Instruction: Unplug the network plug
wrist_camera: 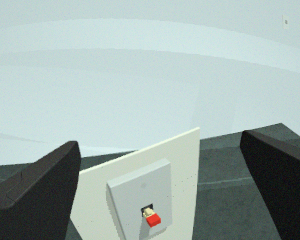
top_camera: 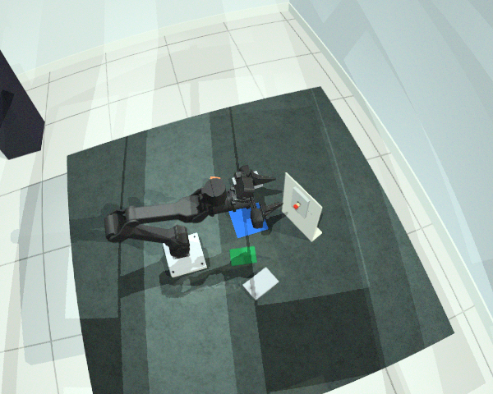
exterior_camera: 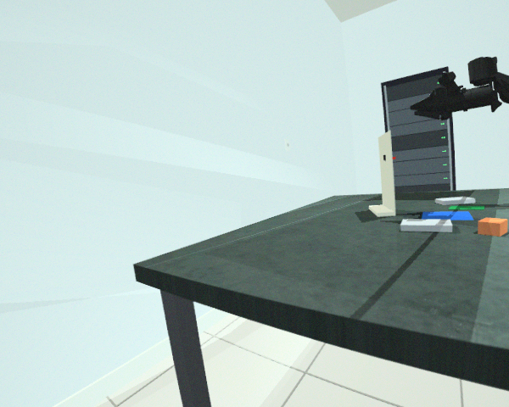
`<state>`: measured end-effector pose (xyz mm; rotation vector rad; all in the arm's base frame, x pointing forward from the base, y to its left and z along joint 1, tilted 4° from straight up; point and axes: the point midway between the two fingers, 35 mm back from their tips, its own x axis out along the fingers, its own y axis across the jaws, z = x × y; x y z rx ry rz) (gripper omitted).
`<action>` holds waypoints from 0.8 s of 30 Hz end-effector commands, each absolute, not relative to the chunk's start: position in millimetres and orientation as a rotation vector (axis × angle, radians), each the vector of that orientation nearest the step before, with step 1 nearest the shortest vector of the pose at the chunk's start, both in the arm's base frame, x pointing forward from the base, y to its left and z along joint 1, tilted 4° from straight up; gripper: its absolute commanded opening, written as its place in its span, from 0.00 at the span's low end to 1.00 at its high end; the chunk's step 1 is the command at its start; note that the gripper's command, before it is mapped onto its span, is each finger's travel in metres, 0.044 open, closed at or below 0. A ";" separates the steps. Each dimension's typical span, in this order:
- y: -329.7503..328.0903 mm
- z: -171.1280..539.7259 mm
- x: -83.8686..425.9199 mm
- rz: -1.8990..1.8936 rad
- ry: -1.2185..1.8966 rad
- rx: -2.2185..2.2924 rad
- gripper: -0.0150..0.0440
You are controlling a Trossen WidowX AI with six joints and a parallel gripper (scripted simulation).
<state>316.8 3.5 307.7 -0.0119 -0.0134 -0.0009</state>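
Panel (top_camera: 292, 220) (exterior_camera: 385, 175) (wrist_camera: 185, 175), upright and cream, stands toward three o'clock on the dark, stone-like table (top_camera: 323, 271) (exterior_camera: 289, 263) (wrist_camera: 225, 200) in the top view, the red-tipped plug (top_camera: 297, 206) (exterior_camera: 394, 158) (wrist_camera: 152, 218) at its socket plate; the gripper (top_camera: 278, 192) (exterior_camera: 412, 110) (wrist_camera: 164, 144) partly hides the flat blue square (top_camera: 241, 229) (exterior_camera: 447, 215). Exterior alone shows the boxy orange block (exterior_camera: 491, 226) fully; the arm is cut off at three o'clock. Wrist view shows the fingers spread, holding nothing, the plug at six o'clock.
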 end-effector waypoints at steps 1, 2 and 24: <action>3.5 307.2 317.3 0.002 -0.012 -0.008 0.89; 3.2 305.4 318.7 0.010 -0.008 0.005 0.84; -26.5 225.0 343.0 0.298 0.244 0.650 0.52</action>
